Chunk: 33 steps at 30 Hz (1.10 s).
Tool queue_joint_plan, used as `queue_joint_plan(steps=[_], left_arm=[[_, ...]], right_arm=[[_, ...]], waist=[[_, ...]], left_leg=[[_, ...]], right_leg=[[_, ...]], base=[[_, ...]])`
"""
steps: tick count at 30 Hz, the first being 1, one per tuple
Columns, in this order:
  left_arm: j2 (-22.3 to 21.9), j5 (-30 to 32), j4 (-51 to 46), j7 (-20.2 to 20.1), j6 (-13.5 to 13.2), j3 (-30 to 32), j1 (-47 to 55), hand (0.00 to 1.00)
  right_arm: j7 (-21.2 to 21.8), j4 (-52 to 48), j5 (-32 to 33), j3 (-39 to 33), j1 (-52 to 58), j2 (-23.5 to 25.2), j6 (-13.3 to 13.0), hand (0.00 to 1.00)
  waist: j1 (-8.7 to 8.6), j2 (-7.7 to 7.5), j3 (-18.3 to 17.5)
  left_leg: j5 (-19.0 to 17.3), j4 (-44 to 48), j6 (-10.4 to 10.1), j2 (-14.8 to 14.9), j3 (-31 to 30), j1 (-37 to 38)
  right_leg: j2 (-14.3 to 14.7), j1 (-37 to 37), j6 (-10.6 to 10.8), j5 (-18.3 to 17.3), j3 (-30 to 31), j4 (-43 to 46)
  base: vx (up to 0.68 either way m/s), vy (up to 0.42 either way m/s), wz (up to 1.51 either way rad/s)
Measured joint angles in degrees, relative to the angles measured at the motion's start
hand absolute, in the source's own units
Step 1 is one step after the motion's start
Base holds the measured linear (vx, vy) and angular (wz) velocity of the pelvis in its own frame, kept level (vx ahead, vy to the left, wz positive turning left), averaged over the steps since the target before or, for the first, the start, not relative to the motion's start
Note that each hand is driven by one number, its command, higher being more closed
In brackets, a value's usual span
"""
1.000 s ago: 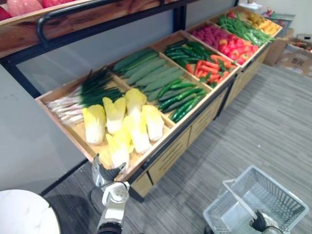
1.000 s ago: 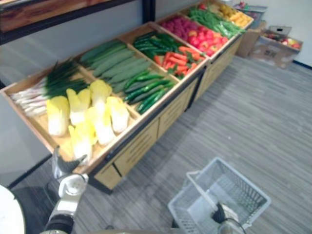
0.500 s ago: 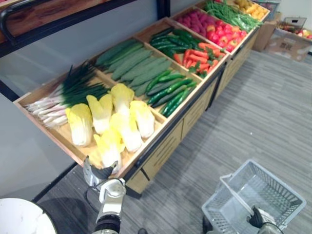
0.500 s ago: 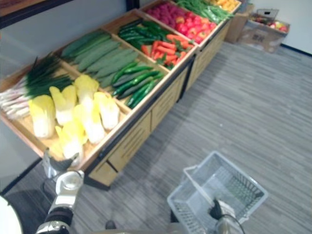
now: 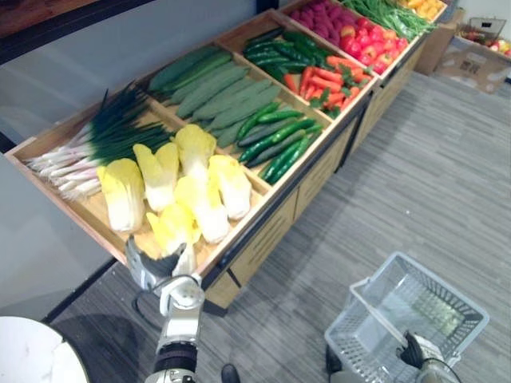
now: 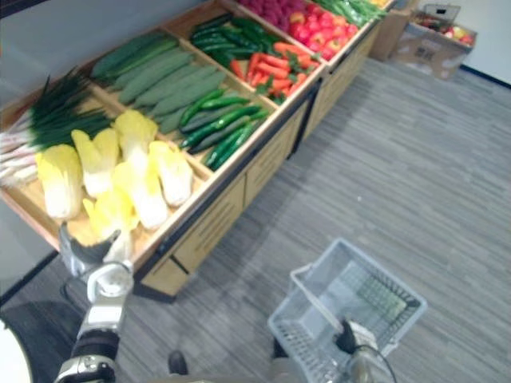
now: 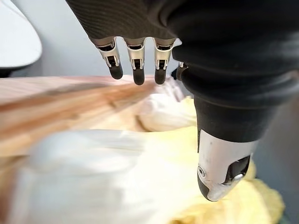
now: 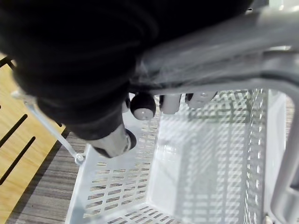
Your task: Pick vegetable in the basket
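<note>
Several yellow-white napa cabbages (image 5: 192, 195) lie in the nearest wooden crate (image 5: 76, 219) of a long produce stand. My left hand (image 5: 152, 267) is at that crate's front edge, right by the closest cabbage (image 5: 172, 231). In the left wrist view the left hand's fingers (image 7: 138, 63) are straight and open, with the cabbage (image 7: 117, 177) just past them and nothing held. Down at the right, my right hand (image 5: 415, 351) is curled round the handle (image 8: 210, 46) of an empty pale plastic basket (image 5: 423, 299) that hangs over the floor.
Spring onions (image 5: 96, 148) lie beside the cabbages; cucumbers (image 5: 215, 88), green peppers (image 5: 279, 144), carrots (image 5: 323, 84) and red produce (image 5: 359, 36) fill the further crates. A white round table (image 5: 32, 351) is at the lower left. Cardboard boxes (image 5: 471, 60) stand on the grey floor at the far right.
The whole view has shifted, so the camera has moved. My left hand has come up to the crate's front edge, closer to the nearest cabbage. The basket stays in my right hand.
</note>
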Motion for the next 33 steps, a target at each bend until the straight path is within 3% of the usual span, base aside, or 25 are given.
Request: queue_joint_plan(steps=[3, 12, 33], left_arm=[[-0.9, 0.5, -4.9, 0.0, -1.4, -0.8, 0.0, 0.0], [-2.6, 2.5, -10.8, -0.7, -1.6, -1.7, 2.5, 0.0], [-2.3, 2.4, -3.9, -0.6, -1.3, -2.2, 1.0, 0.0]], right_arm=[[-1.0, -0.3, 0.0, -0.1, 0.0, 0.0, 0.0, 1.0], [-1.2, -0.3, 0.0, -0.7, 0.6, 0.1, 0.0, 1.0], [-1.2, -0.7, -2.1, -0.3, 0.9, 0.1, -0.2, 1.0]], waist=[[0.0, 0.45, 0.2], [0.03, 0.56, 0.2], [-0.03, 0.48, 0.1]], left_leg=[[0.0, 0.0, 0.0, 0.0, -0.2, 0.2], [0.1, 0.0, 0.1, 0.0, -1.4, 0.3], [0.2, 0.0, 0.2, 0.1, -0.3, -0.3]], right_leg=[[0.0, 0.2, 0.0, 0.0, 0.0, 0.0], [0.0, 0.4, -0.3, -0.2, -0.7, 1.0], [0.1, -1.1, -0.2, -0.1, 0.4, 0.9]], base=[[0.0, 0.0, 0.0], [-0.01, -0.004, 0.04], [0.0, -0.002, -0.02]])
